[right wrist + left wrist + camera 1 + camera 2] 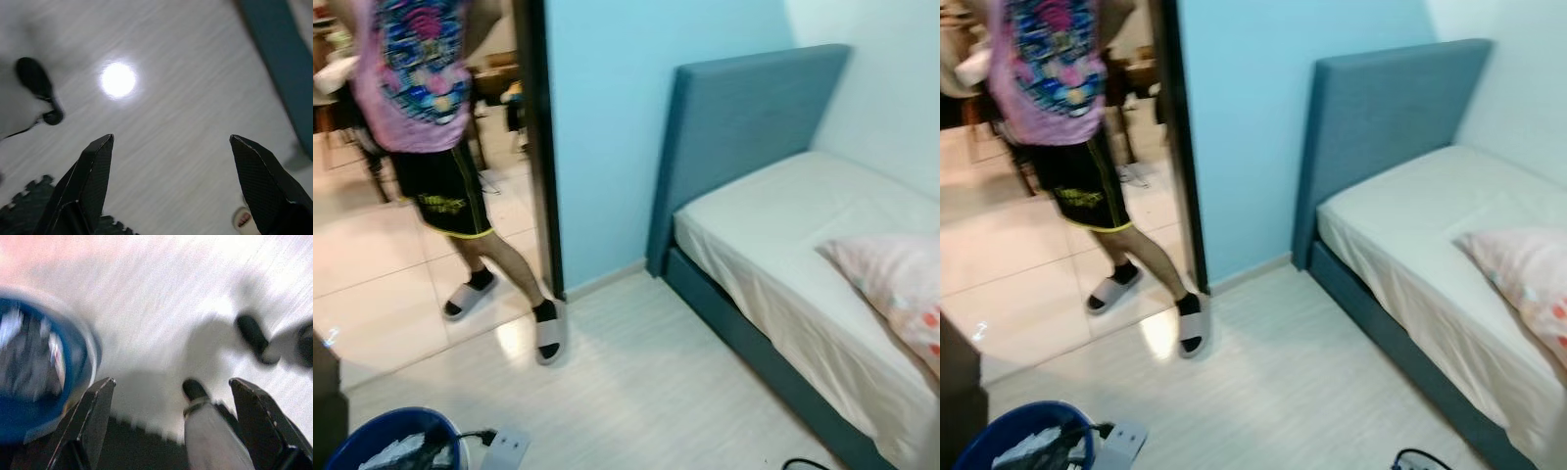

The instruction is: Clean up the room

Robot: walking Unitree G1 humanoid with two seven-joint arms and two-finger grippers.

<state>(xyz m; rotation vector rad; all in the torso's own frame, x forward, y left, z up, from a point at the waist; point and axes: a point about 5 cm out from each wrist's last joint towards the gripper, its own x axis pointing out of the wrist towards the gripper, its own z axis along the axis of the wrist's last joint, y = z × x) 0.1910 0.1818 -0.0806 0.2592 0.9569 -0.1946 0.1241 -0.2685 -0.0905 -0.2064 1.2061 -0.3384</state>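
Observation:
A blue bucket with pale and dark items in it stands on the floor at my lower left; it appears blurred in the left wrist view as the bucket. My left gripper hangs open over the pale floor beside it, nothing between its fingers. My right gripper is open too, above bare wood-look floor, holding nothing. A pink patterned pillow lies on the bed, which has a white sheet and a blue-grey headboard.
A person in a pink shirt, black shorts and pale slippers walks in the doorway at the left, by the black door frame. A white part of my left arm shows next to the bucket. A black cable on my right arm shows near the bed's frame. A dark foam mat edges the floor.

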